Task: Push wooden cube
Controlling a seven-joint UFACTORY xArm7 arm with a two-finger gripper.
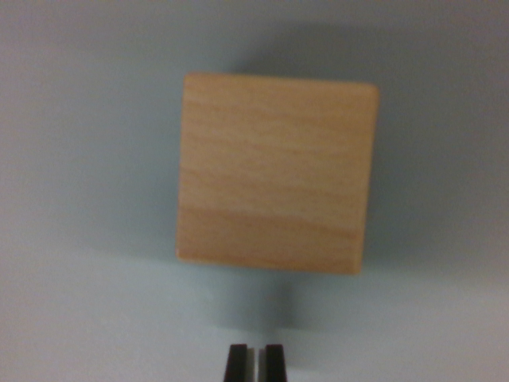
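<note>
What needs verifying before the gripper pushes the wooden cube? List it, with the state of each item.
1. Wooden cube in view and whole: ok, it fills the middle of the wrist view.
2. Gripper closed for pushing: ok, the fingertips stand almost together at the bottom edge, nothing between them.
3. Gripper lined up with the cube: ok, it sits below the cube's near face, slightly toward the wrist view's left of its middle.
4. Contact with the cube: not ok, a strip of bare table separates them.
5. Path beyond the cube clear: cannot tell, only a small band of surface shows past it.
6. Fingertip height above the table: cannot tell.
</note>
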